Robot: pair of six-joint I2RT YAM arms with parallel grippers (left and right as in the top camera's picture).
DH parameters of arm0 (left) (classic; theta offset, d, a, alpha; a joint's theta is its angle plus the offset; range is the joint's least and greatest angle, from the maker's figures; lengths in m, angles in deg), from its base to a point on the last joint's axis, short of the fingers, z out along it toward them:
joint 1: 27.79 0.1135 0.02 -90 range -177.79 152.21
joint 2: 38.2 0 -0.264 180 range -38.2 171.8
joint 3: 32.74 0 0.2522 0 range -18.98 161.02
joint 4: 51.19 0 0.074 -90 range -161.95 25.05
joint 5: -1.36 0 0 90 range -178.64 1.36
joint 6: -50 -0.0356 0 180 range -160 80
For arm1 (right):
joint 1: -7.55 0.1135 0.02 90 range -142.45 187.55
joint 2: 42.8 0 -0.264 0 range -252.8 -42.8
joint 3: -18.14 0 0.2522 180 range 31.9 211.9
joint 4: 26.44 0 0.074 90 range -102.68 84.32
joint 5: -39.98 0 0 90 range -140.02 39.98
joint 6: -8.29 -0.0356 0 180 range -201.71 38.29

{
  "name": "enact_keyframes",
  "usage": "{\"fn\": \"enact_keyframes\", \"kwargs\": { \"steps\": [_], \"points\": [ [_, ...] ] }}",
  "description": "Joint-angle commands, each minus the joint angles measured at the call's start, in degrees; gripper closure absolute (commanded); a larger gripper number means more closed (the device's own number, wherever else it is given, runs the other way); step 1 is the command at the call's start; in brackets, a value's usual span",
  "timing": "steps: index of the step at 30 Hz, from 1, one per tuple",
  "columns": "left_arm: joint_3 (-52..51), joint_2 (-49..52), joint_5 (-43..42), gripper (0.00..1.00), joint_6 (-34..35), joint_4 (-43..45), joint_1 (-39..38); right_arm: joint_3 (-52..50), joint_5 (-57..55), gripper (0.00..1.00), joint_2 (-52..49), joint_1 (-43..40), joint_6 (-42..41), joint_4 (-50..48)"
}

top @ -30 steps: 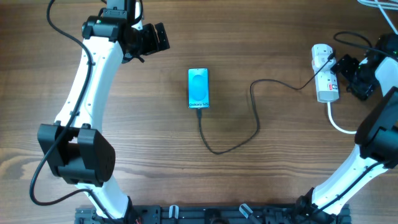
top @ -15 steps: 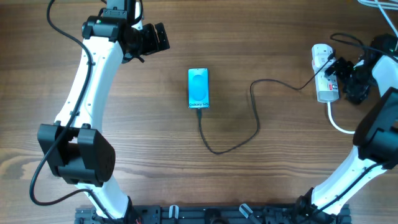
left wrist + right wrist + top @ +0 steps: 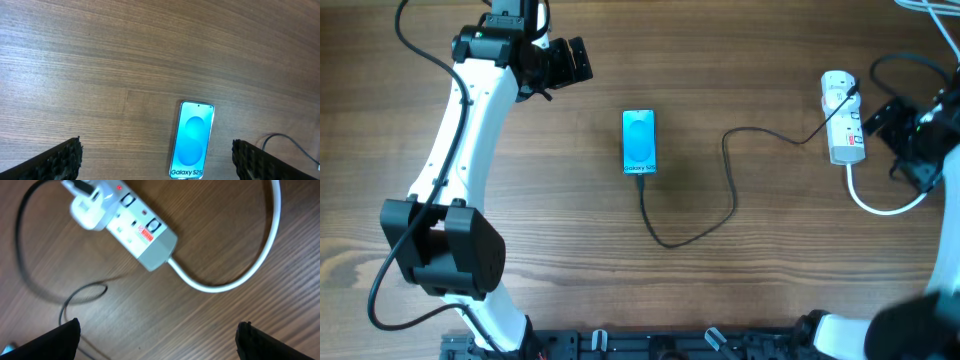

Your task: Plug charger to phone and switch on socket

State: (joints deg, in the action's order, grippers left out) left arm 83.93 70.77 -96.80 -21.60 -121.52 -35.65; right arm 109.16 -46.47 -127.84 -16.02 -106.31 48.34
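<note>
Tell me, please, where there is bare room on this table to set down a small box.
The widest bare wood lies between the left arm and the phone. Another free patch lies between the charger loop and the white cable, lower right of centre. The far right is crowded: socket, white cable and the right fingers sit close together.

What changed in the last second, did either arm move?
The right gripper backed off from the socket, shifting right and a little lower in the overhead view. It is open and holds nothing. The socket, the charger, the phone and the left gripper stayed where they were.
</note>
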Motion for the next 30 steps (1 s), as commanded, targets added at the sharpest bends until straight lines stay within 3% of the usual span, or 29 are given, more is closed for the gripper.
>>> {"fn": "enact_keyframes", "kwargs": {
  "steps": [1, 5, 11, 16, 24, 30],
  "points": [
    [-0.2, 0.6, 0.6, 0.0, 0.5, 0.1, -0.2, -7.9, -0.5, 0.0, 10.7, 3.1, 0.4, -1.7],
    [-0.2, 0.6, 0.6, 0.0, 0.5, 0.1, -0.2, -14.5, 0.9, 0.0, 22.8, 10.7, 0.7, -1.7],
    [-0.2, 0.6, 0.6, 0.0, 0.5, 0.1, -0.2, -14.9, 11.0, 0.0, 29.9, 20.1, 1.3, 3.5],
    [-0.2, 0.6, 0.6, 0.0, 0.5, 0.1, -0.2, -14.9, 12.6, 0.0, 29.4, 20.7, -7.1, 6.9],
    [-0.2, 0.6, 0.6, 0.0, 0.5, 0.1, -0.2, -14.9, 10.2, 0.0, 28.2, 20.7, -6.8, 6.6],
    [-0.2, 0.6, 0.6, 0.0, 0.5, 0.1, -0.2, -15.0, 9.4, 0.0, 29.7, 21.1, 4.5, -2.2]
  ]
}}
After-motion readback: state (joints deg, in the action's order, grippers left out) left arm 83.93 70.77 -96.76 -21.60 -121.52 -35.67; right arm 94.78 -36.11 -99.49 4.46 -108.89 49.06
